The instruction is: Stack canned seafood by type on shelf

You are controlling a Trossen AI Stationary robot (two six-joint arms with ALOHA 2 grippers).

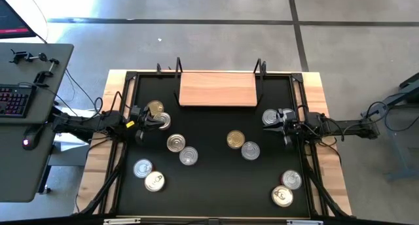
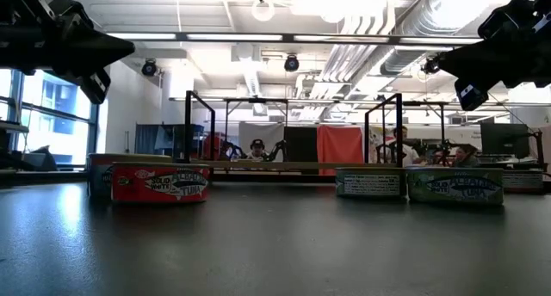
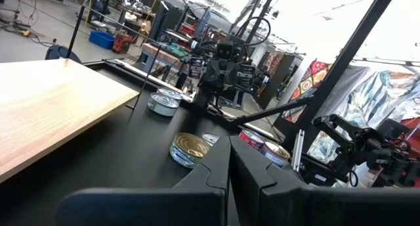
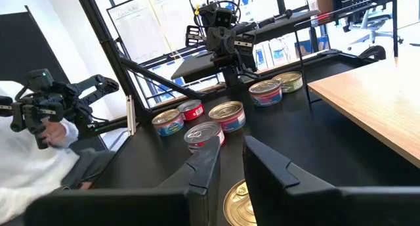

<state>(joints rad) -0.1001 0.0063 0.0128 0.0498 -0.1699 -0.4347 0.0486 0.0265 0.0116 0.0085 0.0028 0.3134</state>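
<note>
Shelf bare, standing at the far edge of the bench between its upright posts; no tin on it yet, so stacking judged not begun. Tins all down on the black mat: a gold-lidded tin touching a silver tin at the left side, a silver pair left of centre, a further two near the front left, a gold tin touching a silver one at centre right, one silver tin at the right side, and two more front right. Left gripper raised just beside the gold and silver pair, jaws fully shut, nothing held. Right gripper raised just beside the right-hand silver tin, jaws parted only a narrow crack, nothing between them in the right wrist view. Step in hand judged to be the first pick. Recommended: open the jaws wider than a tin before descending, centre over a single lid, close across the rim, lift straight clear of any touching neighbour. Gold kept apart from silver on the shelf, each tin set flat and centred on the one beneath.
</note>
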